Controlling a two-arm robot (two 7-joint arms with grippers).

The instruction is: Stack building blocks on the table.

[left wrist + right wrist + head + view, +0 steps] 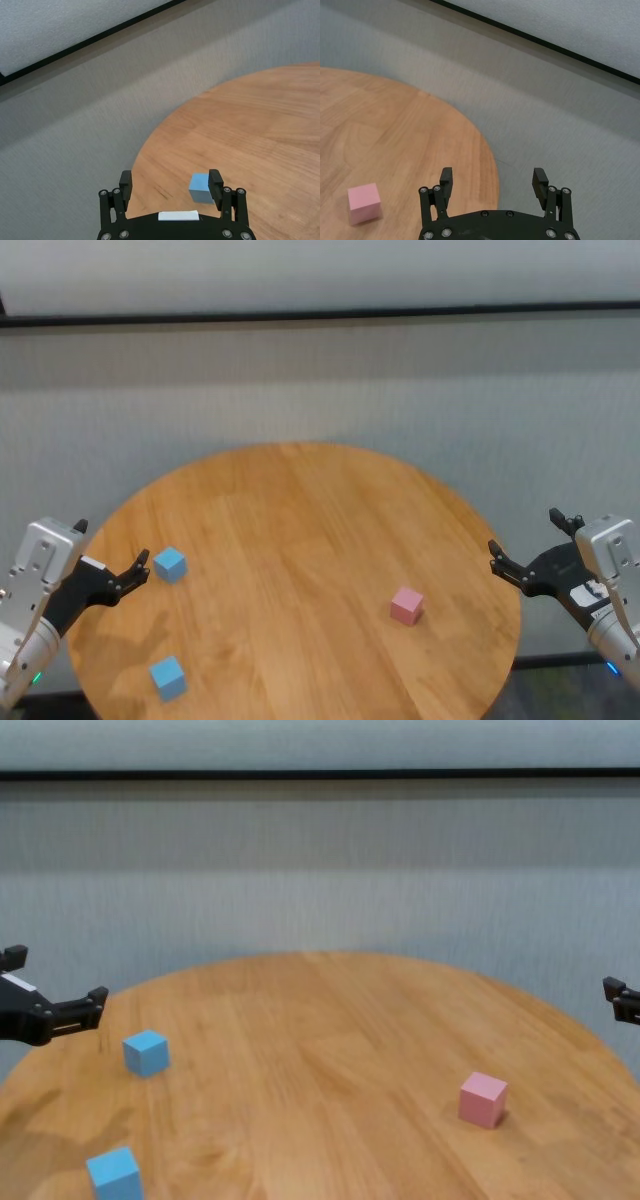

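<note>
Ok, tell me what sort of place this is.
Probably a robot test setup: a round wooden table holding only three blocks, against a plain grey wall.

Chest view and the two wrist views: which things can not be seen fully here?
- Chest view: nearer blue block cut by the bottom edge; right gripper cut by the right edge.
- Left wrist view: farther blue block partly behind a fingertip.
- Right wrist view: no blue blocks, only the pink block.

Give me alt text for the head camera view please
Three small cubes sit apart on a round wooden table: two light blue blocks at left, a pink block at right. The open left gripper hovers beside the farther blue block; the open right gripper waits off the table's right edge.
</note>
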